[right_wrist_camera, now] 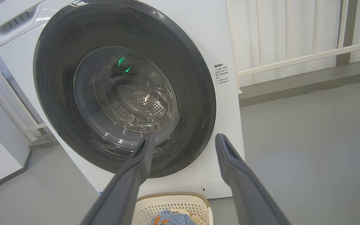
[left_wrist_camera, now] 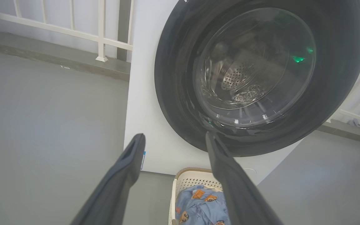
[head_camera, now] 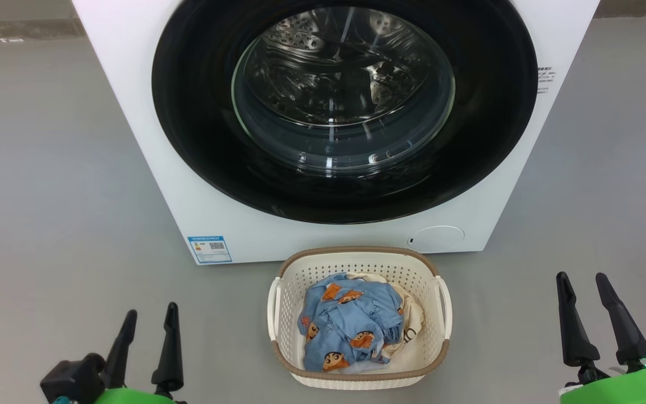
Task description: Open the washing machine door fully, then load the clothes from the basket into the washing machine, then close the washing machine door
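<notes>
The washing machine door [head_camera: 343, 112] is shut, flush against the white front of the washing machine [head_camera: 149, 168], so the first step is not yet begun. Both arms sit low and well back from it: the left gripper [head_camera: 152, 311] and the right gripper [head_camera: 582, 278] each hold their jaws apart and empty, touching nothing. The likeliest trouble is at the door itself. Its wide black rim is glossy and smooth, no handle or recess shows, and neither the hinge nor the latch side can be told from here. A jaw hooked on the wrong edge would probably slide off or pull to no effect. The basket [head_camera: 356, 252] stands on the grey floor [head_camera: 48, 196] just before the machine, below the door's lower rim, so an arm reaching low for the door could nudge or tip it. The clothes are soft and heaped, so a pinch may lift one piece and drag the other half out, and a trailing end could be caught when the door closes. The door has a bulging clear glass centre through which the perforated steel drum shows. The basket is cream, perforated and brown-rimmed, with a light blue garment [head_camera: 351, 325] printed with orange cartoon faces lying over a cream-white garment [head_camera: 410, 331].
</notes>
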{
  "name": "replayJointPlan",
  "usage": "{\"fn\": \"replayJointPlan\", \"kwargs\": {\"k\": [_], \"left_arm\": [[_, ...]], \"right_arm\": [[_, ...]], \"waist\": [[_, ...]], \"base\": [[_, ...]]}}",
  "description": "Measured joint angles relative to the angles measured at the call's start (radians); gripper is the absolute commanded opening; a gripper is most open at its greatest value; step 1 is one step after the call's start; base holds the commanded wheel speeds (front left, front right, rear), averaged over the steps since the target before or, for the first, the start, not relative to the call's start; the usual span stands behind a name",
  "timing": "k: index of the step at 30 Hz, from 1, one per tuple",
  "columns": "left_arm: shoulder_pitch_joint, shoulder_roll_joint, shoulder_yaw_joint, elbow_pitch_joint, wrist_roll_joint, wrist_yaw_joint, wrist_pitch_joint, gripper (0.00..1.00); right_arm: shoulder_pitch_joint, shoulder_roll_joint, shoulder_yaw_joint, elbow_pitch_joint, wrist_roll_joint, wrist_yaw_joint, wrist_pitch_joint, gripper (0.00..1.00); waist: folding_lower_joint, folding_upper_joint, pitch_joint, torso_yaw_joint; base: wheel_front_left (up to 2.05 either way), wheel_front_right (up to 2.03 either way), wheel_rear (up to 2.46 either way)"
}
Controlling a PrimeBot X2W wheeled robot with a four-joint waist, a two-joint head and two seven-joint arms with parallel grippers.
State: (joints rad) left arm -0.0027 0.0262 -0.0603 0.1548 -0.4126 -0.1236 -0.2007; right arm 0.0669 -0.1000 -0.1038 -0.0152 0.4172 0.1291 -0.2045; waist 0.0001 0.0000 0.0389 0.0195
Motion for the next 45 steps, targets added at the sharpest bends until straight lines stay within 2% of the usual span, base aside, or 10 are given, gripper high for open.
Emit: {"fn": "replayJointPlan", "kwargs": {"k": [19,45], "left_arm": [[-0.001,0.009,-0.014,-0.026,0.202,-0.006,-0.051,1.00],[0.000,0.011,0.001,-0.029,0.207,-0.006,-0.051,1.00]], "right_arm": [[0.019,-0.006,-0.009,-0.008,-0.188,0.000,-0.045,1.00],[0.020,-0.005,-0.027,-0.006,-0.188,0.000,-0.045,1.00]], "waist": [[0.0000,0.0000,0.001,0.010],[-0.0001,0.0001,-0.004,0.015]], "base": [[0.00,0.00,0.00],[0.00,0.00,0.00]]}}
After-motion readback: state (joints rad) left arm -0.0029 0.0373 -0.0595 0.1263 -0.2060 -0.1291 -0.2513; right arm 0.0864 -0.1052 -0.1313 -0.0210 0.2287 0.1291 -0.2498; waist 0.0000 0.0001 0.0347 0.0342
